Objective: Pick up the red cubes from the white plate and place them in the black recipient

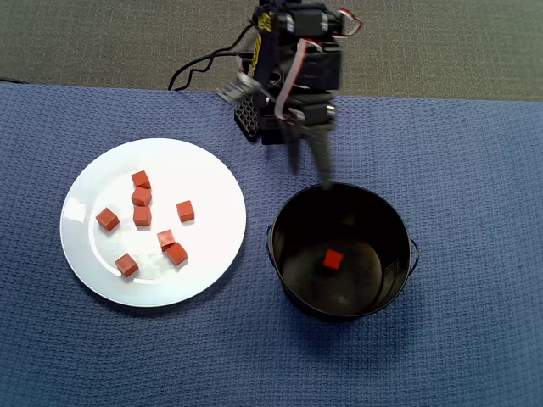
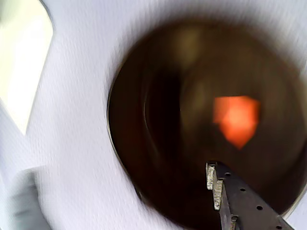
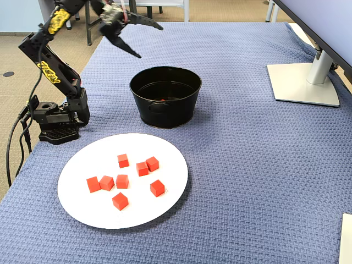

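The white plate [image 1: 212,182] lies on the left in the overhead view and holds several red cubes [image 1: 142,215]. It also shows in the fixed view [image 3: 77,203] with its cubes [image 3: 122,181]. The black recipient [image 1: 293,284] stands to the plate's right with one red cube [image 1: 333,259] on its bottom. In the wrist view that cube [image 2: 236,120] is blurred inside the pot [image 2: 144,120]. My gripper [image 1: 310,170] hangs above the pot's far rim, open and empty. In the fixed view the gripper [image 3: 149,42] has its fingers spread. Both fingers show in the wrist view.
The arm's base [image 3: 55,124] stands on the blue cloth's edge beside the plate, with cables [image 1: 199,68] trailing off. A monitor stand [image 3: 305,82] sits at the far right of the fixed view. A white object [image 3: 346,236] pokes in at the lower right corner.
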Robot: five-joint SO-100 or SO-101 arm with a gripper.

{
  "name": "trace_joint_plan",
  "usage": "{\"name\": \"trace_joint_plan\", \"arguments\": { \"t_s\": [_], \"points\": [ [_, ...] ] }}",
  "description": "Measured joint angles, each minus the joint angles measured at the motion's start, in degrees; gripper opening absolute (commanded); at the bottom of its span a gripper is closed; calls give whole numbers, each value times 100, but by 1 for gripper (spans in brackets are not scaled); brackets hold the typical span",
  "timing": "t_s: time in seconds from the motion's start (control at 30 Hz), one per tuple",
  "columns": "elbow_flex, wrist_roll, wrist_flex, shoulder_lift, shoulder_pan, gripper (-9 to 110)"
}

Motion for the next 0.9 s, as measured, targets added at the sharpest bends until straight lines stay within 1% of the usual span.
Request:
{"name": "trace_joint_plan", "arguments": {
  "t_s": [0.07, 0.23, 0.3, 0.4, 0.6, 0.9],
  "points": [
    [9, -114, 185, 132, 562, 24],
    [773, -1090, 554, 246, 1828, 14],
    [1318, -1468, 396, 132, 2215, 14],
    [2153, -1907, -193, -193, 2848, 15],
    [3059, -2646, -1301, -1081, 3445, 19],
    [3366, -4605, -2127, -1934, 4034, 21]
  ]
}}
